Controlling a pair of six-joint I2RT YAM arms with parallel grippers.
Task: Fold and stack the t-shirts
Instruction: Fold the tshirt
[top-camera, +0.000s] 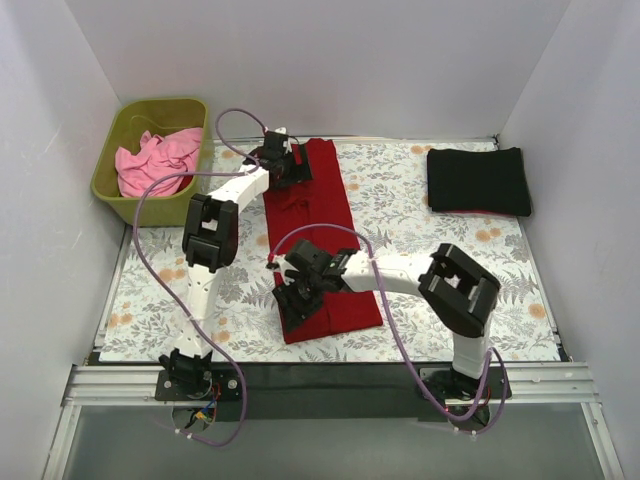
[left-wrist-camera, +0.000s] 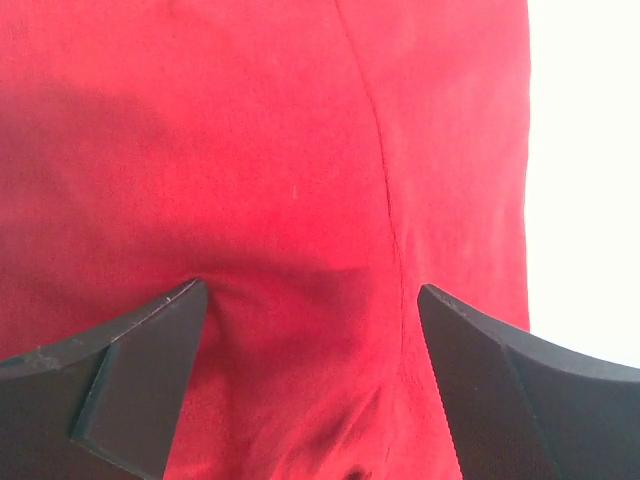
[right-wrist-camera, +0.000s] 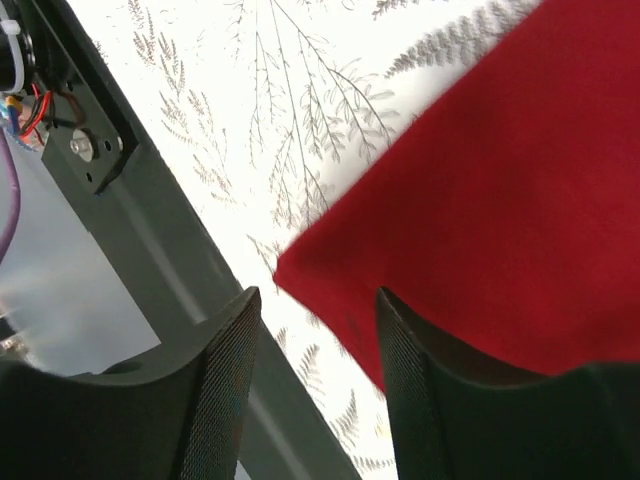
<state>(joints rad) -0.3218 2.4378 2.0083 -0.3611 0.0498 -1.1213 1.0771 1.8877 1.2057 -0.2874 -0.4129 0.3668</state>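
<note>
Top external view shows the dark red shirt (top-camera: 322, 215) lying as a long narrow strip on the flowered table cloth (top-camera: 430, 250). Its long axis runs from the far side of the table toward my bases, leaning a little so the near end sits further right. My left gripper (top-camera: 284, 166) is over the far end, by its left edge. My right gripper (top-camera: 299, 296) is at the near left corner. Each arm has one short end of the strip under it, and the right is the nearer to the near hem.

On the left wrist view my fingers are spread wide. Red cloth fills the space below and between them, with a small pucker near the tips, and I am pinching nothing.

On the right wrist view my fingers are also apart, with a narrower gap. The shirt's corner lies just ahead of the tips and the cloth runs off toward my right finger.

I judge the next fold goes along that long axis, end onto end, so both grips need to close on cloth first.

The black shirt (top-camera: 478, 180) lies folded at the far right, well apart. The pink shirt (top-camera: 155, 160) is bunched in the green bin (top-camera: 165, 103).
</note>
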